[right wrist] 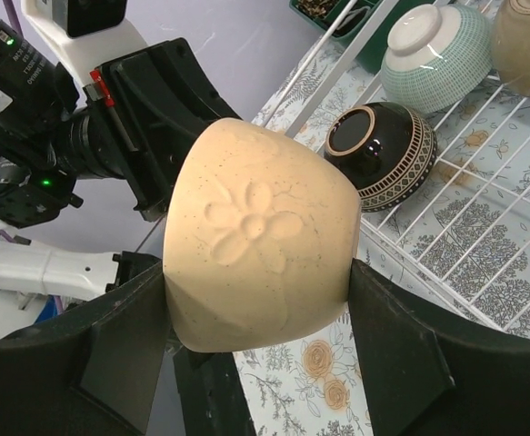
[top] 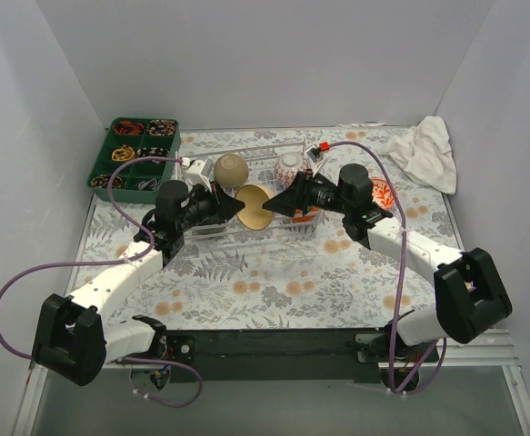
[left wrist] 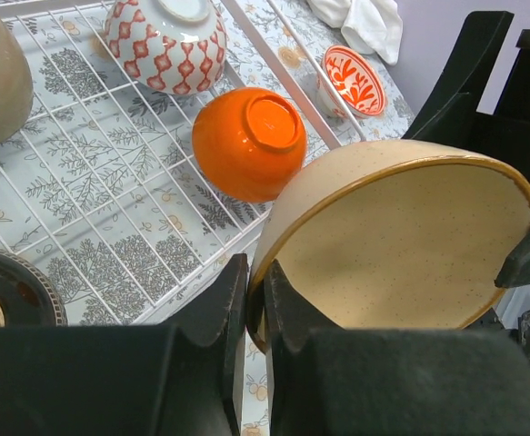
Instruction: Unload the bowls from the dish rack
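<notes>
A cream bowl (top: 254, 206) with a flower relief hangs on its side at the front edge of the white wire dish rack (top: 255, 148), held by both arms. My left gripper (left wrist: 256, 291) is shut on its brown-edged rim (left wrist: 401, 245), one finger inside and one outside. My right gripper (right wrist: 257, 272) is shut across the bowl's body (right wrist: 265, 236), both fingers touching its sides. In the rack lie an orange bowl (left wrist: 246, 141), a red-patterned bowl (left wrist: 166, 36), an olive-tan bowl (top: 231, 170), a dark brown bowl (right wrist: 383, 154) and a pale green bowl (right wrist: 433, 45), all upside down or tipped.
Another red-patterned bowl (top: 383, 193) stands upright on the flowered table, right of the rack. A green compartment tray (top: 135, 154) of small items sits at the back left. At the back right lies a crumpled white cloth (top: 424, 150). White walls close in three sides.
</notes>
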